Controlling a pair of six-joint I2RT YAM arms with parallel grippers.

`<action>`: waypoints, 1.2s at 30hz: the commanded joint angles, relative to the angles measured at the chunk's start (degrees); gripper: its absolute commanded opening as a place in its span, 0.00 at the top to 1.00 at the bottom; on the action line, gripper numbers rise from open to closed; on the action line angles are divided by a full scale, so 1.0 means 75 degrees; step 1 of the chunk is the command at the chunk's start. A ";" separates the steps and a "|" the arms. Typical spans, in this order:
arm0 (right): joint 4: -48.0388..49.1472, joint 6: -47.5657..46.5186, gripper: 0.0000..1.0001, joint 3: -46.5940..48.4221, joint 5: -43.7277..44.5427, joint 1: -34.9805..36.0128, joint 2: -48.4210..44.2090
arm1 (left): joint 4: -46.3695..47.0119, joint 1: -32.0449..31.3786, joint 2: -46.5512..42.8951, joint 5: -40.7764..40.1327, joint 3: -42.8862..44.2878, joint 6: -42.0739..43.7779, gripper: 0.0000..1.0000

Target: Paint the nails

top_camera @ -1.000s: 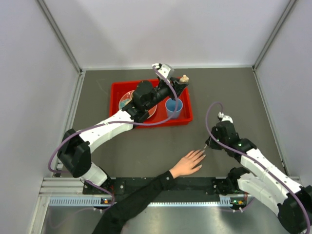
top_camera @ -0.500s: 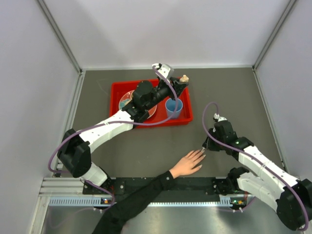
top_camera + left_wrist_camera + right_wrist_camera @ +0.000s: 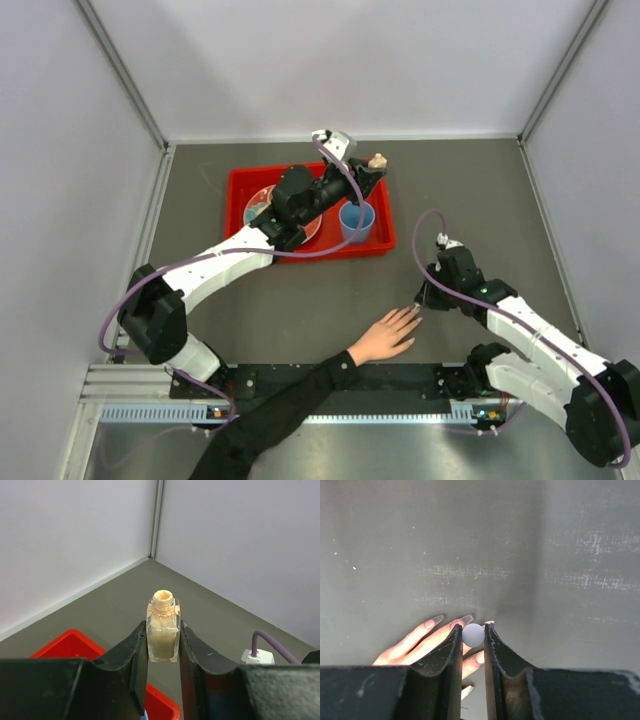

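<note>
A light-skinned hand (image 3: 385, 337) with a black sleeve lies flat near the table's front edge, fingers spread toward the right. Its long pale nails (image 3: 467, 618) show in the right wrist view, just under my right gripper (image 3: 472, 632). That gripper is shut on a brush's round white knob (image 3: 473, 635), and the pale brush tip (image 3: 490, 623) shows by the fingertips. In the top view the right gripper (image 3: 424, 296) hangs at the fingertips. My left gripper (image 3: 163, 641) is shut on a small uncapped bottle of pale polish (image 3: 163, 627), held upright over the red tray's far right corner (image 3: 378, 160).
The red tray (image 3: 235, 185) sits at the back centre, holding a blue cup (image 3: 356, 220) and a round plate (image 3: 258, 203) partly under the left arm. Grey walls close off the back and both sides. The black sleeve crosses the front rail.
My right arm has shifted slightly to the left, toward the hand, with the brush staying at the fingertips. The left arm and the bottle have not moved.
</note>
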 commanded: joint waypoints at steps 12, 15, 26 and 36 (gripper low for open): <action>-0.0070 0.0185 1.00 0.0166 0.0645 -0.0107 -0.0144 | 0.0352 0.0059 -0.0253 0.0101 0.0168 -0.0023 1.00; -0.0059 0.0196 1.00 0.0155 0.0669 -0.0095 -0.0108 | 0.0341 0.0059 -0.0253 0.0089 0.0156 -0.0023 1.00; -0.0094 0.0231 1.00 0.0178 0.0798 -0.0107 -0.0085 | 0.0340 0.0070 -0.0265 0.0101 0.0144 -0.0023 1.00; -0.0176 0.0314 1.00 0.0178 0.0985 -0.0095 -0.0307 | 0.0340 0.0070 -0.0253 0.0101 0.0156 -0.0023 1.00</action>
